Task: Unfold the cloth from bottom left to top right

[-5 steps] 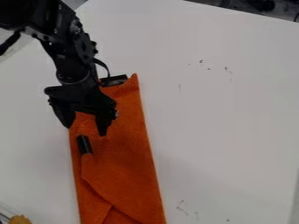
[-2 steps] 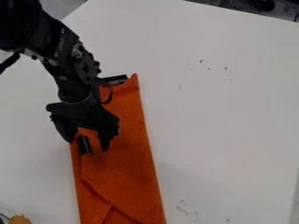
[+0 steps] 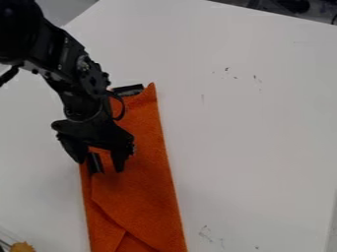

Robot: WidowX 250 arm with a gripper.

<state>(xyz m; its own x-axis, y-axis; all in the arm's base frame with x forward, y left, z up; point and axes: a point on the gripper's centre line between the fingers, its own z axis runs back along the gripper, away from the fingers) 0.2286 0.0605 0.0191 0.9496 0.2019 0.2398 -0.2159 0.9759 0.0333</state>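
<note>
- Lining up a grasp seems to be my step in hand; the orange cloth [image 3: 141, 192] lies long and folded on the white table [image 3: 256, 142], running down to the near edge of view.
- My gripper [image 3: 99, 166] has its fingers spread, the black tab [image 3: 96, 163] between them, near the cloth's left edge.
- Next I'd want to close on that tab, lift lightly, and draw the layer toward upper right.

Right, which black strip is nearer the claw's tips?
The lower strip, between the fingers of the claw; the upper strip is at the top of the cloth.
</note>
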